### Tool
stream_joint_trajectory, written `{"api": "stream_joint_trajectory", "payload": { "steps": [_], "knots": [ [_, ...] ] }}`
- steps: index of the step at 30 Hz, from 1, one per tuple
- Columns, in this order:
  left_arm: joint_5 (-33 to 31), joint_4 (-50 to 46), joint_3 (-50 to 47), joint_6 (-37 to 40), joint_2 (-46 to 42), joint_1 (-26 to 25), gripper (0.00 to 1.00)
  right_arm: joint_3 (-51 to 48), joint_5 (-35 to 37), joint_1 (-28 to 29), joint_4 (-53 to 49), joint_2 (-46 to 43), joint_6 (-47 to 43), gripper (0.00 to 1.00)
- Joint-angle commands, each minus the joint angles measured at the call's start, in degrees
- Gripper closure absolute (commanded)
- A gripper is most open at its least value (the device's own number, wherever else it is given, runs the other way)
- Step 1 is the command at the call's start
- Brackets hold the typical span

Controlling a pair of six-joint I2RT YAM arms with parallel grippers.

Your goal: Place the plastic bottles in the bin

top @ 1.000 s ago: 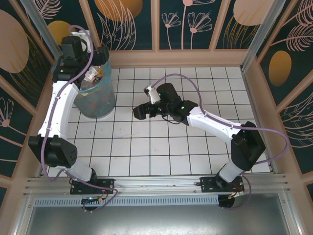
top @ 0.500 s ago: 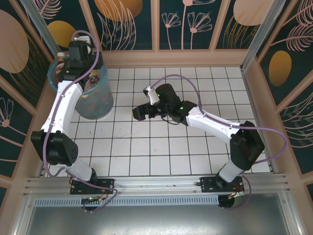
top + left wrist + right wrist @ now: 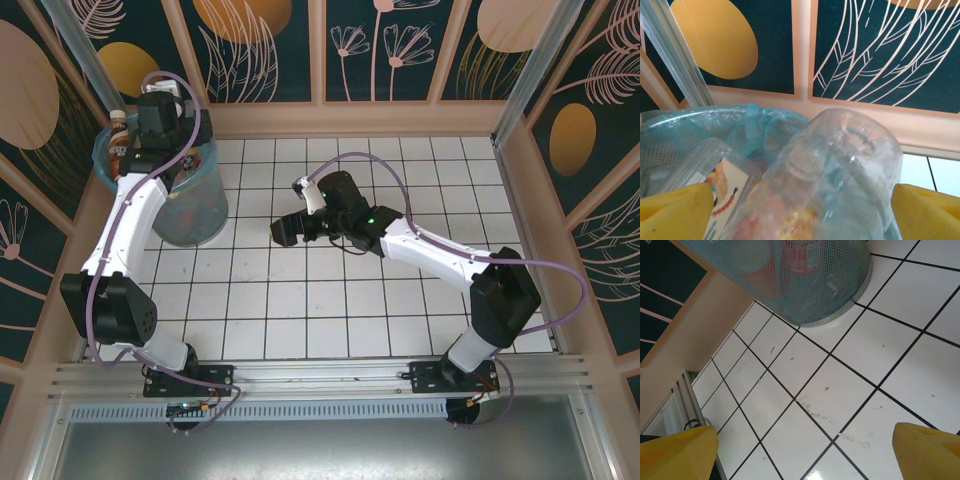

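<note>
Left gripper [image 3: 800, 210], fingers opening around a clear plastic bottle [image 3: 835, 180], has swung farther left over the far-left bin [image 3: 205, 205] rim, so drop looks under way; right gripper [image 3: 800, 452] idles spread open mid-table.

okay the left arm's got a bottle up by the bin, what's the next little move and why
Probably open the left gripper to drop the clear bottle. It sits between the yellow fingers, already above the bin with its blue bag, where other bottles lie.
</note>
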Motion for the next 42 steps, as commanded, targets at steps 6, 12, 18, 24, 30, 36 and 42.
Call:
{"api": "stream_joint_trajectory", "payload": {
  "steps": [6, 12, 18, 24, 30, 36, 42],
  "knots": [
    [4.5, 2.2, 9.1, 0.4, -9.0, 0.1, 0.01, 1.9, 5.3, -1.3, -0.6, -4.2, 0.1, 0.03],
    [-2.6, 11.3, -4.8, 12.3, -19.0, -17.7, 0.01, -0.4, 10.3, -11.8, -1.7, -11.7, -0.2, 0.01],
    [-0.8, 33.9, -40.7, 14.4, -30.3, -29.8, 0.02, -15.5, 17.8, -30.8, 7.9, -21.6, -5.8, 0.01],
    [-8.2, 53.7, -69.1, 15.1, -37.3, -29.7, 0.02, -39.0, 20.9, -41.6, 33.3, -28.3, -13.8, 0.01],
    [-14.5, 67.9, -83.5, 15.0, -39.9, -24.5, 0.02, -51.9, 21.1, -44.5, 56.2, -21.1, -15.3, 0.01],
    [-7.7, 76.4, -89.6, 9.9, -37.1, -11.0, 0.01, -52.6, 18.7, -44.8, 59.4, -16.5, -20.5, 0.01],
    [-0.8, 88.0, -89.9, 7.2, -26.3, -4.8, 0.02, -63.2, 15.7, -45.2, 83.2, -10.8, -23.8, 0.01]
  ]
}}
